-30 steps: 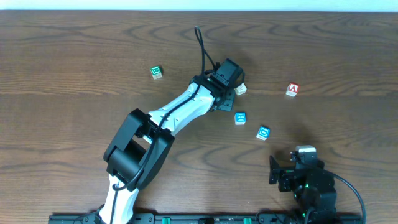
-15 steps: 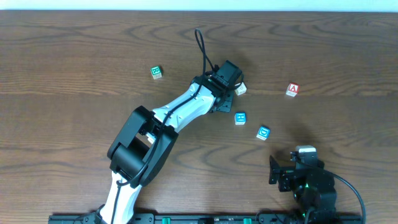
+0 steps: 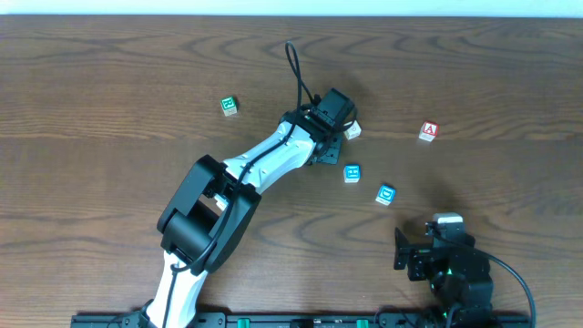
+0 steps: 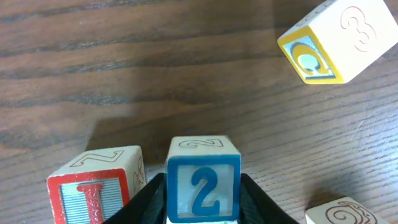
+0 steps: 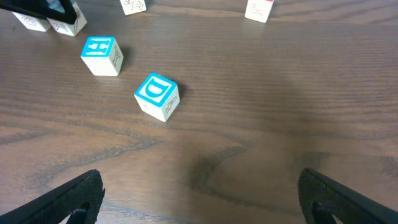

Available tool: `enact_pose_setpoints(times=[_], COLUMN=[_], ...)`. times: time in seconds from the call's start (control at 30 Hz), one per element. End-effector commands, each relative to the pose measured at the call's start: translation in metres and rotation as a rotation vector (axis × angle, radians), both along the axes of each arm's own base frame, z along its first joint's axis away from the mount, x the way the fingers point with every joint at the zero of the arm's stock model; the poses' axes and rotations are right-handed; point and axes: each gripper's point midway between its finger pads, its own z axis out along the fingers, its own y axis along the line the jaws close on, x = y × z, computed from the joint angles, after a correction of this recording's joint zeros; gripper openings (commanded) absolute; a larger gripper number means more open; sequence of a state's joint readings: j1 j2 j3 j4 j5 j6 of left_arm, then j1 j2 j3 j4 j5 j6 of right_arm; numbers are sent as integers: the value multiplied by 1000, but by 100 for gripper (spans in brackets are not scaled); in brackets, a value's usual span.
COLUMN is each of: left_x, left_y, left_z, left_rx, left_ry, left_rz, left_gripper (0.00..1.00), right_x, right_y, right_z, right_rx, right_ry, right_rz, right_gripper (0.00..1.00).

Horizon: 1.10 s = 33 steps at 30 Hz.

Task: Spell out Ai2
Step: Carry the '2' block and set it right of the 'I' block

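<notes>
Scene: Two robot arms work over a dark wood-grain surface [image 3: 109,73] scattered with lettered wooden cubes.
Left gripper: The left gripper [image 4: 203,186] reaches to the middle of the surface, its black fingers [image 4: 152,196] opening around the blue-faced wooden cube marked 2 [image 4: 203,168].
Right gripper: The right gripper [image 5: 199,186] sits parked at the near edge, spread wide and holding nothing.
Task cubes: The 2 cube rests on the surface just beside the red-faced wooden cube marked I [image 4: 93,190], on its right in the left wrist view. The red-and-white cube marked A [image 3: 429,131] lies well apart, toward the right side.
Other cubes: A yellow-faced cube embossed with a 3 [image 4: 329,43] lies tilted beyond the pair. The blue H cube [image 5: 101,55] and blue D cube [image 5: 157,95] sit nearer the right arm.
Step in hand: Apparently, setting the 2 cube into line after the I cube.
Doing it well: Keep the digit face level with the I face, close the small gap without pushing the I cube askew, then open straight outward so neither finger drags the cube.
Remaining: The A cube likely needs to be brought to the far side of the I cube.
</notes>
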<state>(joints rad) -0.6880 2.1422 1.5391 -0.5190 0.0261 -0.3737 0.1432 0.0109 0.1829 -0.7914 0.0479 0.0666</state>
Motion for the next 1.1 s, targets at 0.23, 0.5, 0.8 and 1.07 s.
enact_pose_setpoints(times=[0.23, 0.5, 0.8, 1.07], left_x=[12, 32, 32, 32], left_y=[-3, -5, -4, -5], left_z=[4, 12, 12, 16], left_rx=[-16, -15, -10, -15], left_ry=[-31, -131, -129, -134], left_rz=[18, 23, 17, 17], left_gripper=[35, 36, 36, 43], right_x=[0, 0, 0, 0], right_y=[-1, -1, -1, -1], right_z=[-3, -3, -3, -3], right_rx=[-8, -8, -8, -8], right_ry=[4, 4, 4, 4], right_rz=[3, 3, 3, 3], right_gripper=[99, 99, 99, 99])
